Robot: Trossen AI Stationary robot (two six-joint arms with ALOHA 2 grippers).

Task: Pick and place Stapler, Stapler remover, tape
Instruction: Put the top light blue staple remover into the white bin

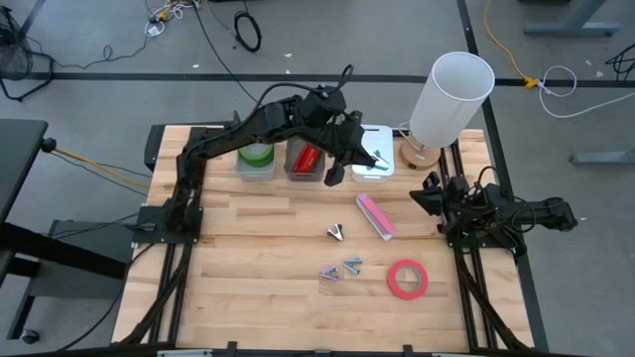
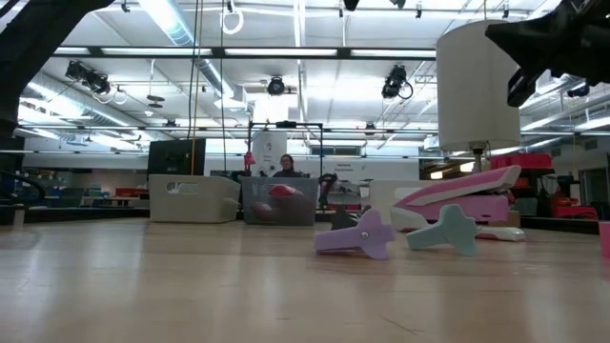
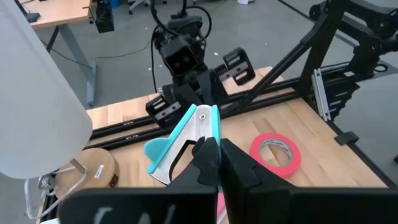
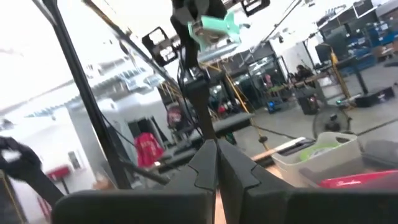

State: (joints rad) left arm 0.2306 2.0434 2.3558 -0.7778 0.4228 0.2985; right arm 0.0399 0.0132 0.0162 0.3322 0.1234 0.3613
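My left gripper (image 3: 219, 155) is shut on a teal stapler remover (image 3: 186, 140) and holds it in the air over the white bin (image 1: 375, 169) at the far side. On the table lie a pink stapler (image 1: 375, 215), a red tape roll (image 1: 407, 279), a dark stapler remover (image 1: 337, 232), a purple one (image 1: 329, 273) and a blue-green one (image 1: 352, 264). A green tape roll (image 1: 256, 155) sits in the left bin and a red stapler (image 1: 306, 157) in the middle bin. My right gripper (image 1: 429, 193) hovers shut at the right edge. My left gripper pinches the stapler remover's teal body (image 3: 210, 134), a little below its riveted end, between its two fingers. The fingers point slantwise down toward the table's right side. The remover is lifted clear, its metal claws (image 3: 165, 173) pointing down and to one side.
A tall white lamp (image 1: 448, 94) on a wooden base (image 1: 421, 154) stands at the far right, close beside the white bin. The three bins line the far edge. Bare tabletop lies at the left and near left (image 1: 248, 268).
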